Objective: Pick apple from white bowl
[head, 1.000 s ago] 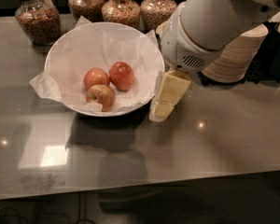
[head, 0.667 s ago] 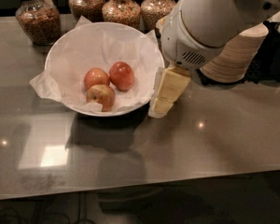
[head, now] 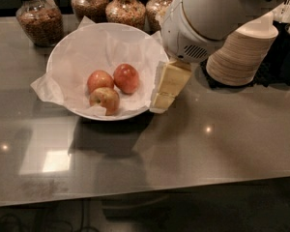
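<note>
The white bowl, wide and lined with crinkled white paper, sits on the grey table at the back left. Three apples lie in it. The darkest red apple is the right one, touching a paler orange-red apple. A yellow-patched apple lies in front of them. My gripper hangs from the big white arm just outside the bowl's right rim, to the right of the red apple and holding nothing. Its tip points down toward the table beside the bowl.
Several glass jars of grains stand along the back edge behind the bowl. A stack of small beige-sided bowls stands to the right behind the arm. The table's front edge runs across the bottom.
My gripper has shifted slightly up and left, closer to the bowl's right rim. The apples and bowl have not moved.
</note>
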